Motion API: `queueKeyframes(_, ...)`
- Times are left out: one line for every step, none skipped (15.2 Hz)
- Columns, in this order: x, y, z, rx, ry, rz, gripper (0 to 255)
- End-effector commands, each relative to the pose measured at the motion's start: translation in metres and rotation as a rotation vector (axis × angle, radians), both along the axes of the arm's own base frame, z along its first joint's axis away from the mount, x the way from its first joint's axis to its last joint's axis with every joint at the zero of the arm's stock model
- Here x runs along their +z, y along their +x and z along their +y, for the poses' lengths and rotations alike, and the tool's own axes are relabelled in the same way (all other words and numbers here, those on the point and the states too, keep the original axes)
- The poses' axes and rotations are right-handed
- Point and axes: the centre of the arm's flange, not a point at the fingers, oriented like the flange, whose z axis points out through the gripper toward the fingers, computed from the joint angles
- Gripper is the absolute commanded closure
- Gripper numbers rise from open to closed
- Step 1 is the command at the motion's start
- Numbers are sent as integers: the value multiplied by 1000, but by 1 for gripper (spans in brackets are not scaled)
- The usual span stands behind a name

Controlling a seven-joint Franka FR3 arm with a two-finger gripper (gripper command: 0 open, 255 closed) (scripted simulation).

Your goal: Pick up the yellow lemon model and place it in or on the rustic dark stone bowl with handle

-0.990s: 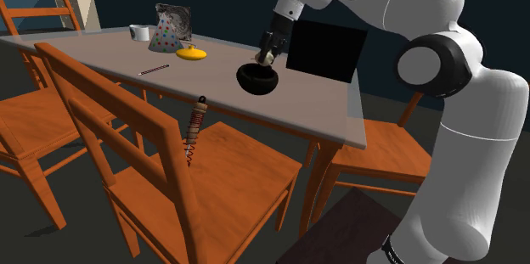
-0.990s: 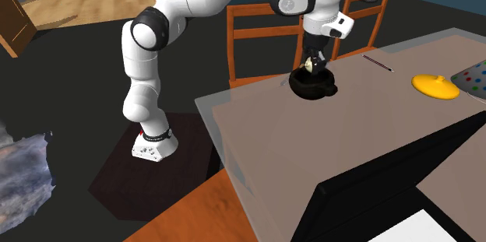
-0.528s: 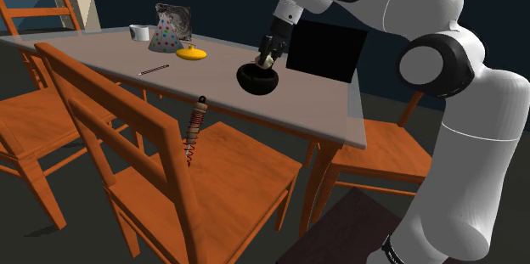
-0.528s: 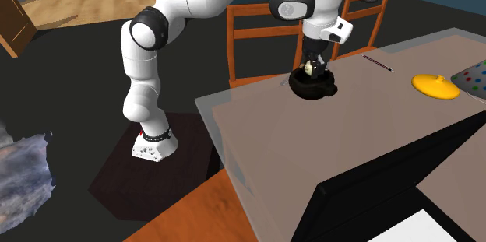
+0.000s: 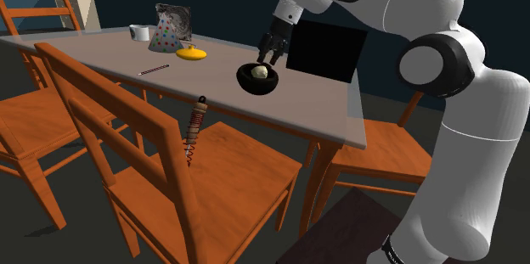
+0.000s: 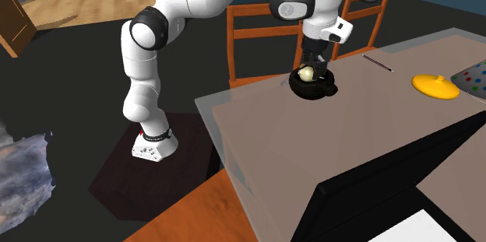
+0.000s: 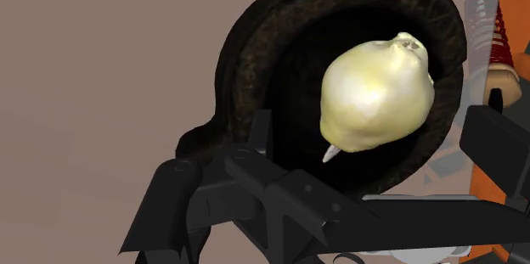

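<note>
Lemon (image 5: pixel 262 72), pale yellow, lies inside the dark bowl (image 5: pixel 254 87), close to the table's (image 5: pixel 102 54) near edge. The gripper (image 5: pixel 272 48) hangs just above, fingers spread, gripping nothing; bare tabletop lies toward the shoulder view's left.

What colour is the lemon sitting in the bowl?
The lemon is pale creamy yellow, clearest in the wrist view.

bowl (image 7: pixel 248 57) rim partly hidden behind the tool (image 7: pixel 374 122) | spring (image 7: pixel 482 14) cut off by the picture's edge | dotted thing (image 6: pixel 477 77) on the desk (image 6: pixel 350 147) cut off at the second exterior view's right | thin stick (image 6: pixel 379 63) too small to tell
</note>
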Motion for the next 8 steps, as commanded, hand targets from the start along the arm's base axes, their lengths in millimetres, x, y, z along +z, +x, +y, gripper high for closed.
queueKeyframes(13,-2,-4,0,0,0,0)
queueKeyframes(25,-3,-7,0,0,0,0)
queueKeyframes(38,-5,-11,0,0,0,0)
queueKeyframes(48,-6,-13,0,0,0,0)
queueKeyframes(48,-6,-13,0,0,0,0)
queueKeyframes(48,-7,-13,0,0,0,0)
queueKeyframes(48,-6,-13,0,0,0,0)
queueKeyframes(48,-6,-13,0,0,0,0)
